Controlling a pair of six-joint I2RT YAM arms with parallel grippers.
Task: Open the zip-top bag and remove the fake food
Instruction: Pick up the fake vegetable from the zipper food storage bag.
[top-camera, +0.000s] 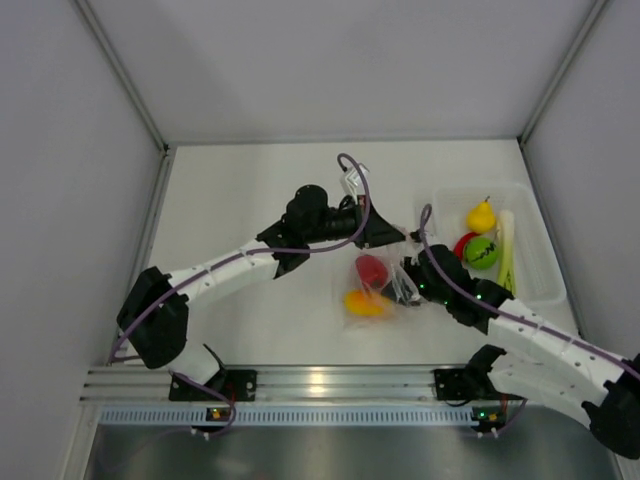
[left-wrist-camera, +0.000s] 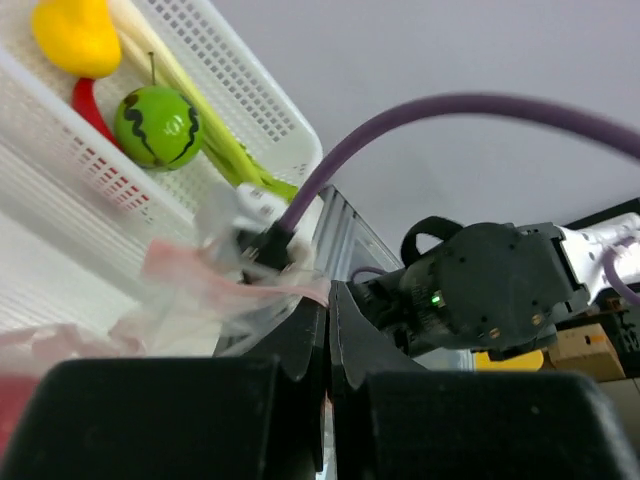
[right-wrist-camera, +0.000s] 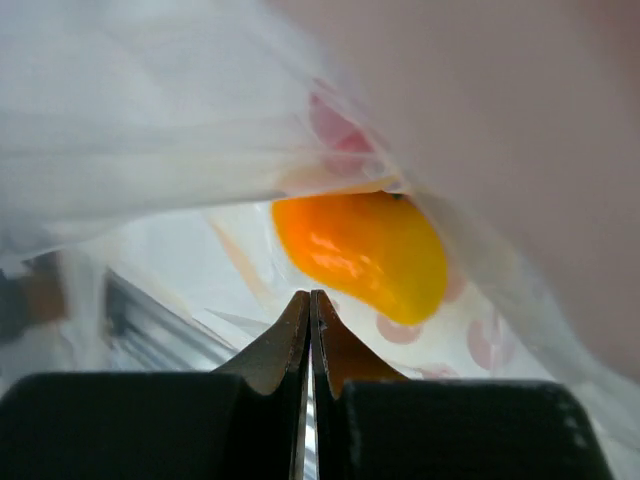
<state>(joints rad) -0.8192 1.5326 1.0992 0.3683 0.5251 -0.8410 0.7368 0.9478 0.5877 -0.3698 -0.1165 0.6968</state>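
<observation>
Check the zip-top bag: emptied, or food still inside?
Not empty. A red piece and an orange piece lie inside the zip-top bag, visible through its clear plastic.

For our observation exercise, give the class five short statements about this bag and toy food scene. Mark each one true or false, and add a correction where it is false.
1. The green ball lies in the white tray. True.
2. The orange piece lies in the tray. False: it is inside the zip-top bag.
3. The left gripper and right gripper are both wide open. False: both are shut.
4. A yellow pear-shaped piece lies in the tray. True.
5. The bag is empty. False: it holds a red piece and the orange piece.
</observation>
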